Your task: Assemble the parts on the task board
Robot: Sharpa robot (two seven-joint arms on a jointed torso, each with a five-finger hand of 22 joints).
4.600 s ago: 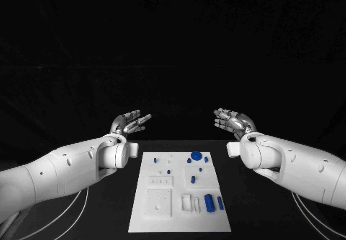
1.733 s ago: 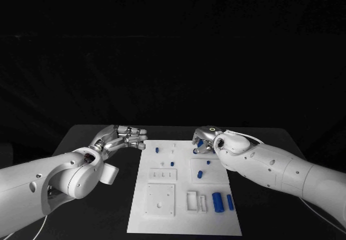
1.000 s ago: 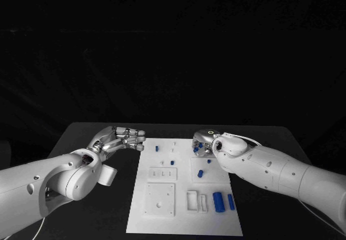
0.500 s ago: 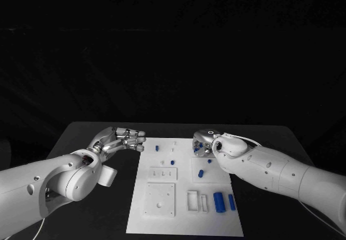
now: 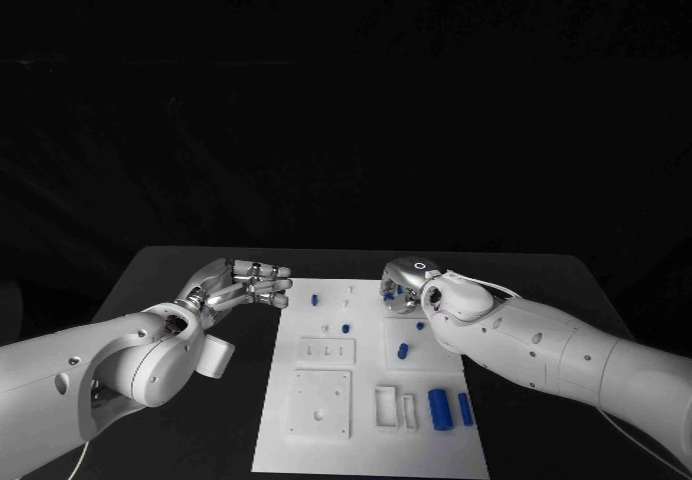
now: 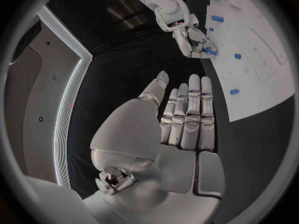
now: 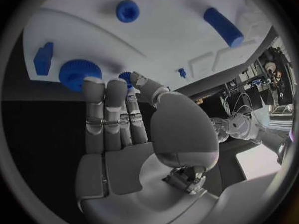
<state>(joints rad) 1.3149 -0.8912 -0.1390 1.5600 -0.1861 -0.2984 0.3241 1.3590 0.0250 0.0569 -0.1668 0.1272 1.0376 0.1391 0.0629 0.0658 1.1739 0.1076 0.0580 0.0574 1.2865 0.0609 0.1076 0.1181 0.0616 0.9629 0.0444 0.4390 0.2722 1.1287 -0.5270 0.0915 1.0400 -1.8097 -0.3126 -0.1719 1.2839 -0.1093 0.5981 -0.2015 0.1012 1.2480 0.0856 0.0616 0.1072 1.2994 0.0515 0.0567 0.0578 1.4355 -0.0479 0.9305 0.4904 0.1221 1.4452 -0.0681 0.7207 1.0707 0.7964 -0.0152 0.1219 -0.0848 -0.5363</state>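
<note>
We are reaching our right hand (image 5: 405, 284) over the far right corner of the white task board (image 5: 361, 440), which is lying in the middle of the black bench (image 5: 188, 270). In the right wrist view the right hand's fingers (image 7: 104, 115) are extending side by side toward a round blue toothed part (image 7: 79, 74), with the fingertips right at its edge and a smaller blue piece (image 7: 126, 76) peeking out just behind them. We cannot tell whether the hand is actually gripping either piece or only touching it.

We are holding our left hand (image 5: 238, 284) above the bench just beside the board's left edge, apart from it. In the left wrist view the left hand's fingers (image 6: 191, 115) are lying straight and close together, with the thumb out to the side and nothing in the palm.

The other blue parts are sitting spread over the board: a small peg (image 5: 316, 298) near the far left, another small peg (image 5: 348, 327) toward the middle, an oblong piece (image 5: 404, 351) in a raised white square, and two larger cylinders (image 5: 440, 410) lying side by side near the near right edge. A white square plate (image 5: 319, 404) is occupying the near left of the board.
</note>
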